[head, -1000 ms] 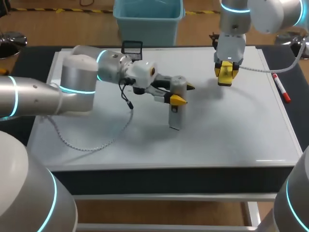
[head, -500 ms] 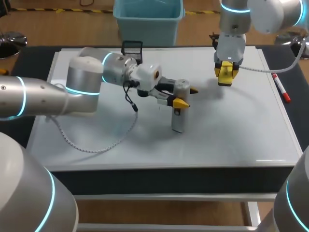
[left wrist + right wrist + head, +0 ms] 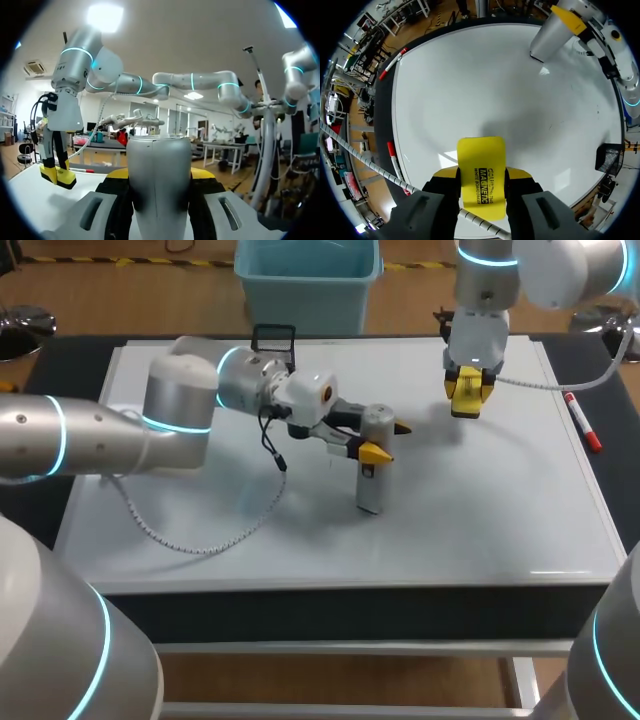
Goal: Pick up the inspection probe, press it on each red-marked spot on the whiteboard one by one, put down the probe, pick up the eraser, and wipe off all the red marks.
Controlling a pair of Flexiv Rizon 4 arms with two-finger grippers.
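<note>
The silver cylindrical probe (image 3: 371,468) is held upright over the middle of the whiteboard (image 3: 480,510), its lower end clear of the board's surface. My left gripper (image 3: 385,437) is shut on its upper part, and in the left wrist view the probe (image 3: 159,200) fills the gap between the fingers. Above the board's far right part, my right gripper (image 3: 470,402) is shut on the yellow eraser (image 3: 468,388). In the right wrist view the eraser (image 3: 481,165) sticks out ahead of the fingers, with the probe (image 3: 549,36) farther off. I see no red marks on the board.
A red-capped marker (image 3: 582,422) lies at the whiteboard's right edge. A black mesh holder (image 3: 273,338) stands at the back edge, behind my left arm. The left arm's white cable (image 3: 200,540) trails over the board's left half.
My left arm has shifted slightly to the right with the probe in its grip. The right arm and the eraser have stayed where they were.
</note>
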